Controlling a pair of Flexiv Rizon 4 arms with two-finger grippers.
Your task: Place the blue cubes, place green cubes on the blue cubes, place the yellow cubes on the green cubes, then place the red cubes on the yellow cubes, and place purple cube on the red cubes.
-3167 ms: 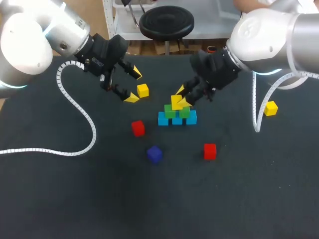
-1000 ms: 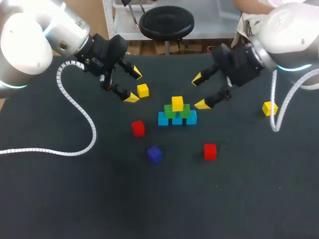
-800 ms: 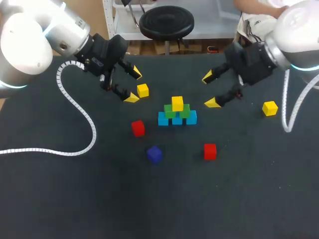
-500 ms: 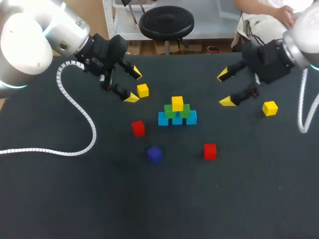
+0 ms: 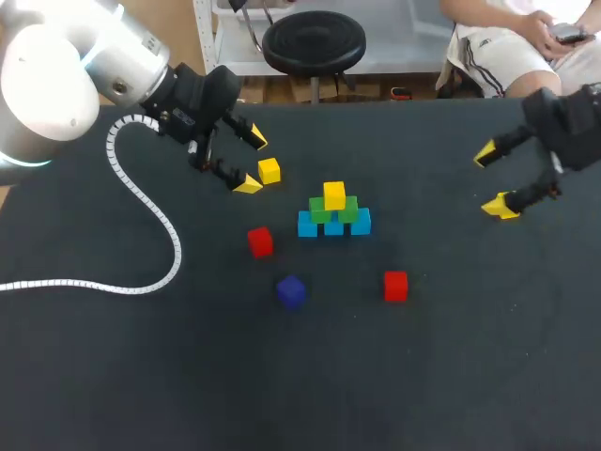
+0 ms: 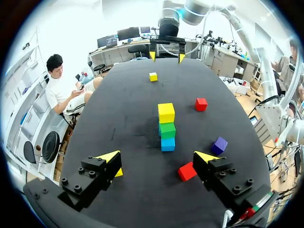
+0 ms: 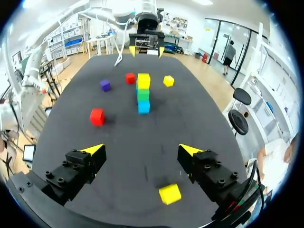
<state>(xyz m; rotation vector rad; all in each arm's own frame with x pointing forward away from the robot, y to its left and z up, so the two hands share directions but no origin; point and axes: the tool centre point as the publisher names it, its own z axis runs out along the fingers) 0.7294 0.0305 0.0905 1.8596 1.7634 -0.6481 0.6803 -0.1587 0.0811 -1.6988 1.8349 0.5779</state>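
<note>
Head view — cube stack (image 5: pixel 334 214) (yellow-topped)

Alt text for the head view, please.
A pyramid of blue, green and one yellow cube stands mid-table, with two red cubes and a purple cube loose nearby. The left gripper is open beside a loose yellow cube; the right gripper is open far right.
</note>
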